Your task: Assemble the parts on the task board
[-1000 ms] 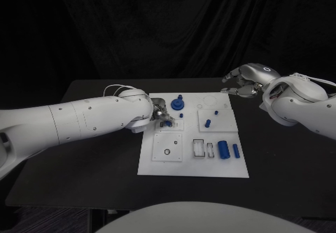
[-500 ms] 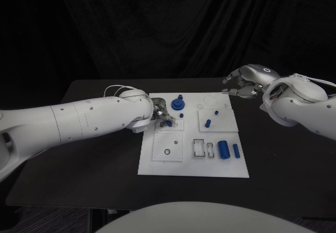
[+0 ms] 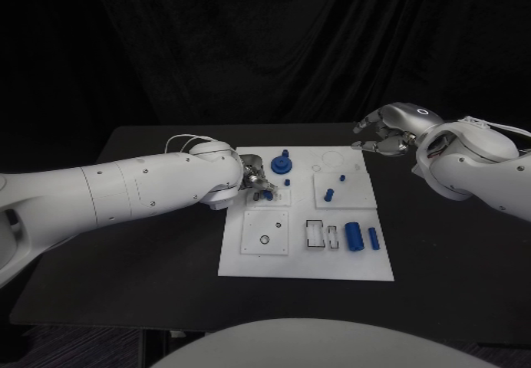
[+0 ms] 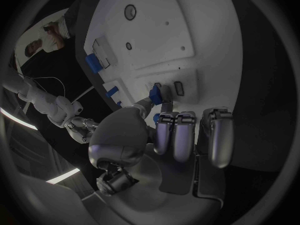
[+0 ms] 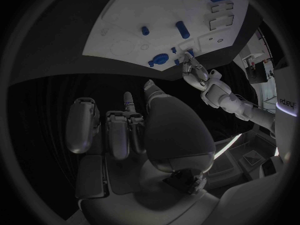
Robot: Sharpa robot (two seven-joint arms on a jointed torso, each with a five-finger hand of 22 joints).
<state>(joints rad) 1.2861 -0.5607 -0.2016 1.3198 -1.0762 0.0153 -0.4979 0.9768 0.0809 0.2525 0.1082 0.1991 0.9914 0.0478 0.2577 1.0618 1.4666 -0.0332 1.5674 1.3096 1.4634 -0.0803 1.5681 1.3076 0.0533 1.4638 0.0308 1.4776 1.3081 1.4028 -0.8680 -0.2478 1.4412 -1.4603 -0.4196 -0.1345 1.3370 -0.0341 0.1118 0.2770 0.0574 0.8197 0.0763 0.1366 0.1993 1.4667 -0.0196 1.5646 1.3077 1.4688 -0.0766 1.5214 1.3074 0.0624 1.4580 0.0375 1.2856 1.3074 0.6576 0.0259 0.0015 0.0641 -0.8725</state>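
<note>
The white task board [image 3: 305, 261] lies mid-table. My left hand [image 3: 252, 180] reaches over its left side and pinches a small blue part [image 3: 263, 195] between thumb and a finger. In the left wrist view that part [image 4: 156, 93] stands at a slotted plate, beside an empty slot [image 4: 178, 88], with my left hand [image 4: 162, 135] behind it. My right hand [image 3: 387, 126] hovers off the board's far right corner, fingers loosely bent and apart, holding nothing. The right wrist view shows my right hand [image 5: 137, 130] above the dark table, short of the board [image 5: 156, 10].
A blue gear-shaped part [image 3: 281, 162] stands at the board's far edge. A blue peg [image 3: 328, 195] stands on the right plate. A large blue cylinder [image 3: 353, 235] and a thinner one [image 3: 374, 238] lie at the near right, beside empty slots [image 3: 315, 234].
My left hand's fingertips have shifted very slightly on the small blue part. The right hand has stayed where it was.
</note>
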